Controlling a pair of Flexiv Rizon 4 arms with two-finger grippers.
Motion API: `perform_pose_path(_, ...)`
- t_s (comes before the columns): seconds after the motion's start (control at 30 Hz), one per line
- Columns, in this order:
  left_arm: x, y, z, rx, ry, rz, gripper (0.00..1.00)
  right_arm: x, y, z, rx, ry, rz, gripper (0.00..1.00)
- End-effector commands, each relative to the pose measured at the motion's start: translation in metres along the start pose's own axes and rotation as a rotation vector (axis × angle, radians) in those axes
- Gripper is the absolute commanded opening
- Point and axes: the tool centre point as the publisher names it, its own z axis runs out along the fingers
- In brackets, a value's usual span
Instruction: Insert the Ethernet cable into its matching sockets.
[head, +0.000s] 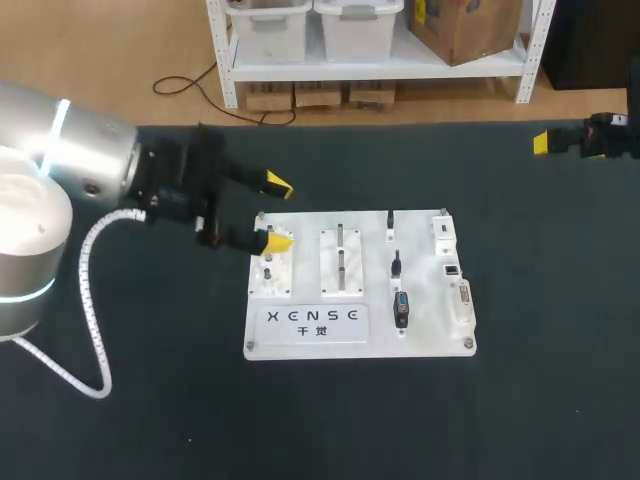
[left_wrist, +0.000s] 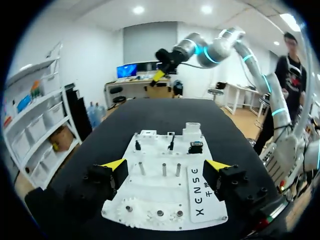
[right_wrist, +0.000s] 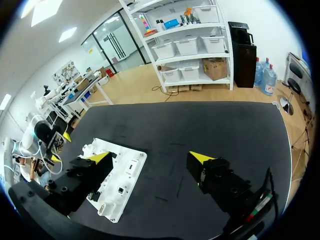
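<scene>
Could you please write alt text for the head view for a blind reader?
The left end effector, open, hangs at the far left corner of a white board on a dark table. The right end effector is at the table's far right.

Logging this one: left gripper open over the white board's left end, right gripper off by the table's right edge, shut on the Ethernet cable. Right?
Not quite. The right gripper is open and holds nothing, as the right wrist view shows. The rest stands: the left gripper is open over the left end of the white board.
</scene>
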Motion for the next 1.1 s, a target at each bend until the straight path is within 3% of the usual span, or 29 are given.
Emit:
perform_pose_path(0.03,0.006,0.003,0.012,0.118,-0.03,0.122,1.0,0.0,0.001,-0.001,0.003,0.0,0.0,1.0)
perform_pose_path(0.43,0.017,-0.013,0.028,0.075,0.044,0.06,1.0,0.0,0.001,-0.001,0.003,0.0,0.0,1.0)
perform_pose_path(1.1,0.026,-0.021,0.035,0.085,0.048,0.016,1.0,0.0,0.001,-0.001,0.003,0.0,0.0,1.0)
